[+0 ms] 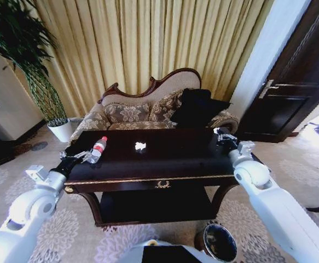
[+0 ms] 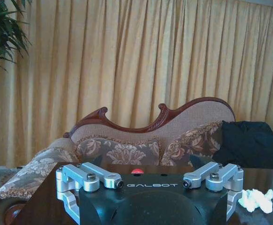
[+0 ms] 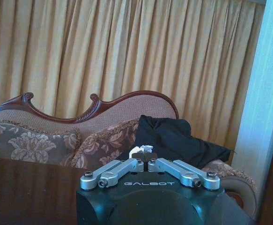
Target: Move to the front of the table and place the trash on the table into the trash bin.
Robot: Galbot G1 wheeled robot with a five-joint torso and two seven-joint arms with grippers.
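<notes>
You had the robot parked at the front of the table [image 1: 148,178], whose gold-trimmed edge and gold emblem faced the head camera. Take the table as your reference for everything else.

The bottle [image 1: 98,149] with its red cap and red label lay on its side near the table's left end. Your left gripper [image 1: 82,156] sat right at that bottle over the left end, and in the left wrist view its jaws were spread wide apart, the red cap [image 2: 137,171] peeking up between them; you could not tell from the pictures whether the fingers [image 2: 100,176] touched the bottle.

A crumpled white paper scrap [image 1: 140,146] lay on the tabletop near the middle, a little toward the back edge, and it also showed in the left wrist view [image 2: 255,199] off to one side of the gripper.

Your right gripper [image 1: 223,136] hovered at the table's right end, near the back corner. Its jaws were drawn together, pinched on a small white scrap [image 3: 142,150] at the fingertips.

The trash bin [image 1: 220,241] stood on the carpet in front of the table, toward its right leg and far lower than the top.

Behind the table stood a patterned sofa [image 1: 132,112] with a black cushion [image 1: 195,107], and gold curtains [image 1: 148,38] hung beyond it.
</notes>
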